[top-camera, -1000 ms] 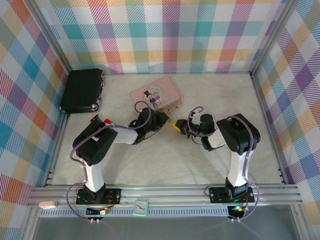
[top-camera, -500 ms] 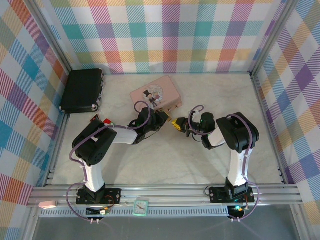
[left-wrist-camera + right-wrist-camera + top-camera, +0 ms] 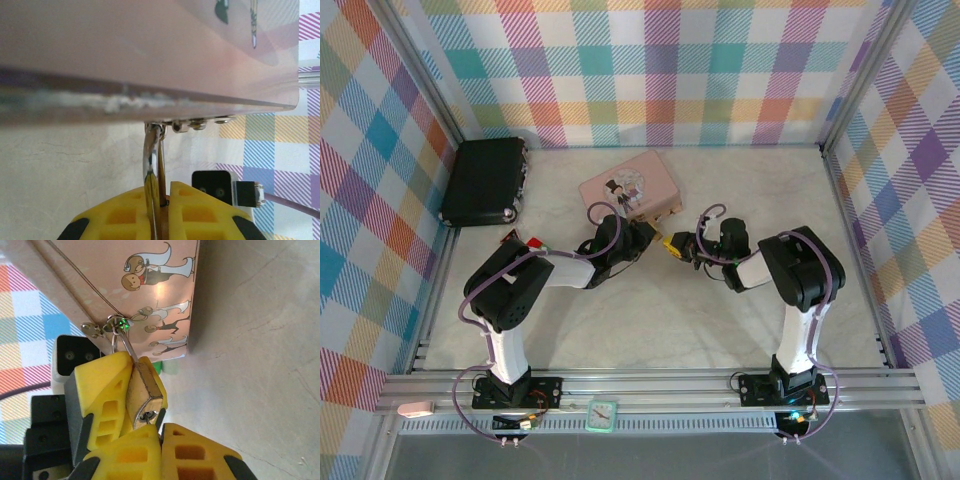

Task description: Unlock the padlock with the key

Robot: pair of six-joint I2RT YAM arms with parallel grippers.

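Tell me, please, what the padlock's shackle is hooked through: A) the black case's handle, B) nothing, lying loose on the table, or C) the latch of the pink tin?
C: the right wrist view shows the padlock hanging by its shackle from the latch of the pink tin.

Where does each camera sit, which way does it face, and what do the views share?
Top external: above and behind the arm bases, looking down on the table; both arms show whole, left gripper and right gripper close together beside the pink tin.
Left wrist: on the left arm, facing the tin's side; own yellow fingers clamp the padlock.
Right wrist: on the right arm, facing the tin's pictured face; own fingers at the padlock's keyhole end.
Shared: both wrist views show the padlock hanging from the tin.
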